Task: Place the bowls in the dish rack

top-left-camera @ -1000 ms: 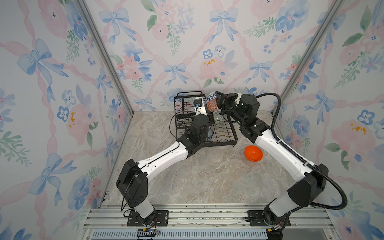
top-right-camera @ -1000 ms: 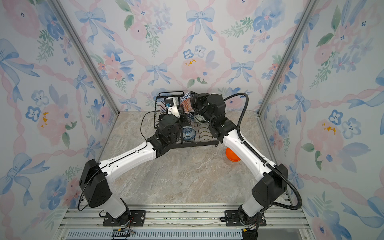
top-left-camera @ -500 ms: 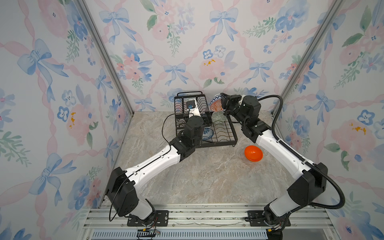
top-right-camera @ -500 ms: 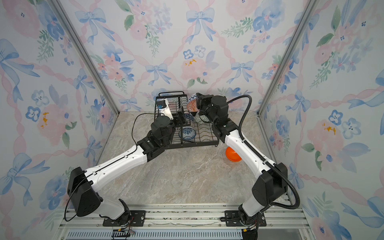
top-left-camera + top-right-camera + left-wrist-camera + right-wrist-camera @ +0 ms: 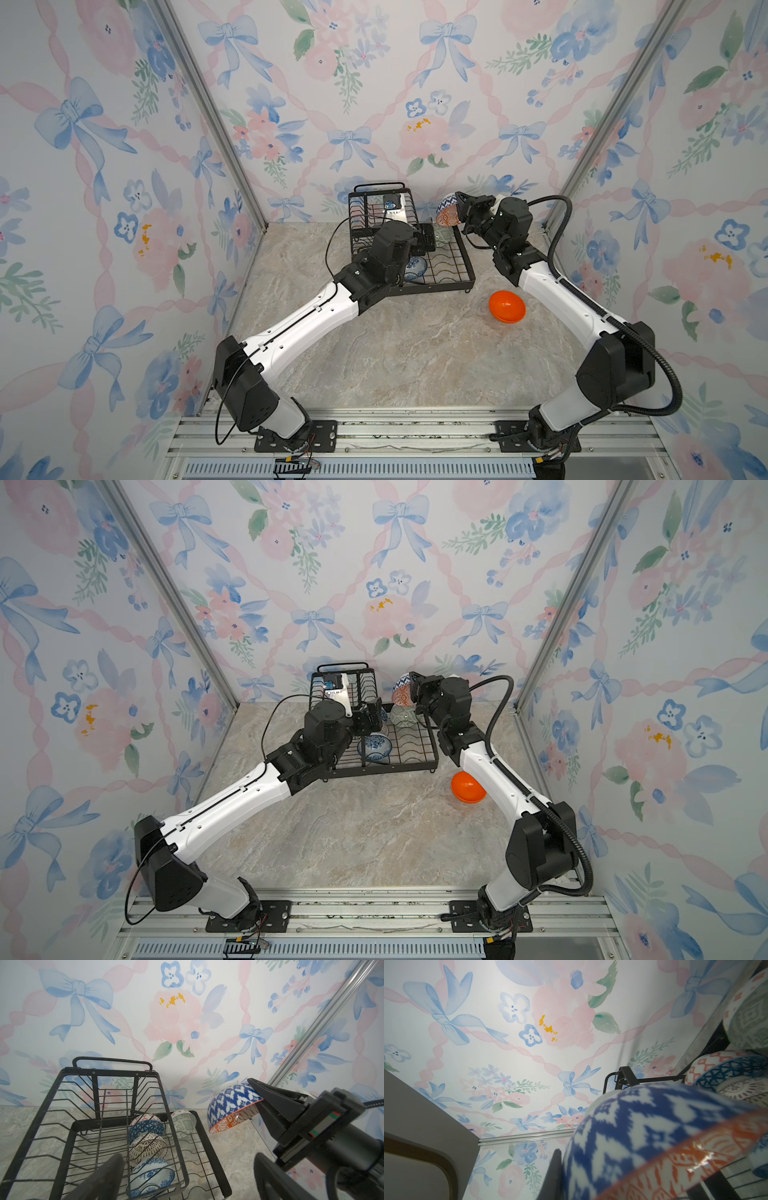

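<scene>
Blue-patterned bowl (image 5: 633, 1136) close up, racked bowls (image 5: 726, 1072) behind, floral wallpaper (image 5: 508, 1043)

A robot test cell dressed as a home — three walls (image 5: 374, 104) papered in pastel bows and flowers meet at bare aluminium posts (image 5: 208, 112), a marble-look tabletop (image 5: 415, 353) carries a dish rack (image 5: 444, 289), and two white-and-black arms (image 5: 307, 320) stand bolted to a metal rail (image 5: 415, 424).

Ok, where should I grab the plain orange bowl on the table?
Probably pinch the plain orange bowl by its rim, coming from the near side: the lip shows along its near edge, and the rest is a smooth glossy hollow facing up.
</scene>
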You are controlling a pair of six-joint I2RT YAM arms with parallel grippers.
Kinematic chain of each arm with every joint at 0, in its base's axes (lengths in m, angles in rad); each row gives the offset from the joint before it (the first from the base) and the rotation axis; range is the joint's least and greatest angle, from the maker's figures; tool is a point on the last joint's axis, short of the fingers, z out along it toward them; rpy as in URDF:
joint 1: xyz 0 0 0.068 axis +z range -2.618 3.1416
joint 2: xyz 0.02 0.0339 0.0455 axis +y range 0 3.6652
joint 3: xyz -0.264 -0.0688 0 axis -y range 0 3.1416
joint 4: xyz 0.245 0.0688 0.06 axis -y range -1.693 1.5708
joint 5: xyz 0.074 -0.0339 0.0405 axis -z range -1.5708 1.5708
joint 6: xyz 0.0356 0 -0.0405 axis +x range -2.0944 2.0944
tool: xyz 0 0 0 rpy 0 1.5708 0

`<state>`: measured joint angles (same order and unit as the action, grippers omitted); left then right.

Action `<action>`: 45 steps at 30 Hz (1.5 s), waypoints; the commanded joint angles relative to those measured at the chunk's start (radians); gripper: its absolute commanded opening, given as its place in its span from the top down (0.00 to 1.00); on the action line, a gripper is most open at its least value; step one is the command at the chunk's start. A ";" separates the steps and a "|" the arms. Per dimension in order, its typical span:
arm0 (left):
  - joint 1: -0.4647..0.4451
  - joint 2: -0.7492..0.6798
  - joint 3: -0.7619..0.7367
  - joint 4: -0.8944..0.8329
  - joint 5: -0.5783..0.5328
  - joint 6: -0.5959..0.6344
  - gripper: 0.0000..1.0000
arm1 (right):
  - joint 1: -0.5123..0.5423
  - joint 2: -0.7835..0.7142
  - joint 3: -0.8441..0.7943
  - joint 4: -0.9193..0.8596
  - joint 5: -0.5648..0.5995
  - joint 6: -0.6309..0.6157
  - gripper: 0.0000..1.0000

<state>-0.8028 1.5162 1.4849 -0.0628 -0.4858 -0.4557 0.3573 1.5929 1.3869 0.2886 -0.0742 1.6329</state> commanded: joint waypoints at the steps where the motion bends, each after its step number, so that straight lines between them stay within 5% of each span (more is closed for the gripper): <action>1: -0.002 0.008 0.032 -0.080 0.060 0.020 0.02 | -0.029 -0.075 -0.005 0.026 -0.061 -0.115 1.00; 21: -0.016 0.146 0.109 -0.100 0.126 0.257 0.02 | -0.130 0.057 -0.101 0.036 -0.173 -0.358 1.00; 45: -0.017 0.289 0.226 -0.130 0.143 0.424 0.02 | -0.070 0.427 -0.010 0.265 -0.174 -0.335 1.00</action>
<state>-0.8345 1.7786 1.6768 -0.1825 -0.3557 -0.0589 0.2699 1.9995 1.3224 0.4259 -0.2577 1.2942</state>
